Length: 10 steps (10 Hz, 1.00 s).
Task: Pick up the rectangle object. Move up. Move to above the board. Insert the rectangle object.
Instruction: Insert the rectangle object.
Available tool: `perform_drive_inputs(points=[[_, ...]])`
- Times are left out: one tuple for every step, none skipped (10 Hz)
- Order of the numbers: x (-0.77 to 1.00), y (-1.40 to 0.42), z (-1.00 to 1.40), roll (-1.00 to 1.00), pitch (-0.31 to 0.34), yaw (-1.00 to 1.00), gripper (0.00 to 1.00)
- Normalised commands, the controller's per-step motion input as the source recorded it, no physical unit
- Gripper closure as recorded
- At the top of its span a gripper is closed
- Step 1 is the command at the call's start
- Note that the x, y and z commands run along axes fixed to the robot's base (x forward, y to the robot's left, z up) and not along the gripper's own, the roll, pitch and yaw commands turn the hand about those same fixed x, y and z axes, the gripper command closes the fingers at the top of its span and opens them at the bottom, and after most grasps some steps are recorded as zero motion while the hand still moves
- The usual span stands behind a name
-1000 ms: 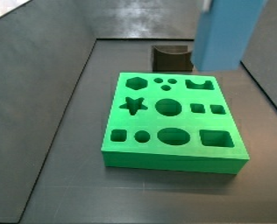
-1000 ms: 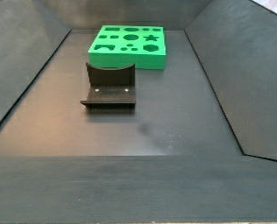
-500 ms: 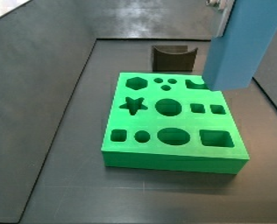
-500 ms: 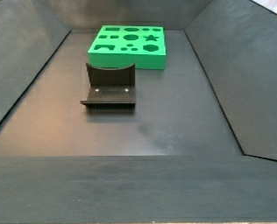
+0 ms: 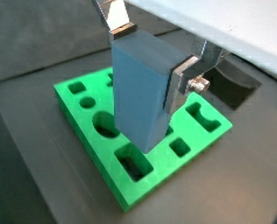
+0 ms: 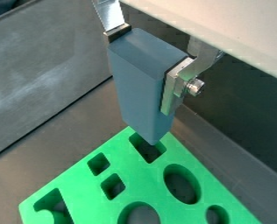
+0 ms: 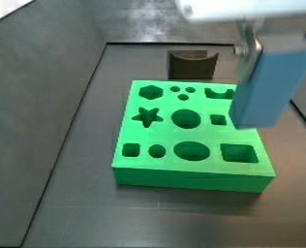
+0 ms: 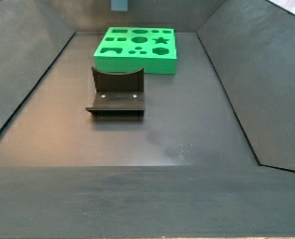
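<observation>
Thick bright green slab of a board [image 7: 192, 134] with star, hexagon, circle, oval and square cut-outs, sitting flat on the dark floor, near the dark L-shaped fixture [image 8: 117, 93]. Smooth light-blue rectangle object [image 6: 144, 86] now hanging right over the board, noticeably lower and further in than half a second ago, when only its blue body showed at the frame edge. Claw [image 5: 156, 63] clenched on it, silver fingers [image 5: 183, 73] pressed to both sides. Lower end just above a rectangular hole, so probably lined up and about ready for insertion.
</observation>
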Motion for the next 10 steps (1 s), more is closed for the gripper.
perform_drive_inputs(points=[[0.28, -0.11, -0.38, 0.20, 0.000, -0.22, 1.00], [0.11, 0.00, -0.19, 0.14, 0.000, -0.07, 1.00], [0.03, 0.00, -0.02, 0.05, 0.010, 0.00, 1.00], [0.08, 0.00, -0.07, 0.00, 0.039, -0.03, 1.00], [0.12, 0.00, -0.22, 0.05, 0.071, -0.03, 1.00], [0.07, 0.00, 0.00, 0.00, 0.131, -0.03, 1.00], [0.18, 0.00, 0.00, 0.00, 0.116, -0.09, 1.00], [0.11, 0.00, -0.13, 0.04, 0.114, -0.13, 1.00], [0.18, -0.09, -0.30, 0.09, 0.124, -0.20, 1.00], [0.22, -0.15, -0.49, 0.13, 0.106, -0.21, 1.00]])
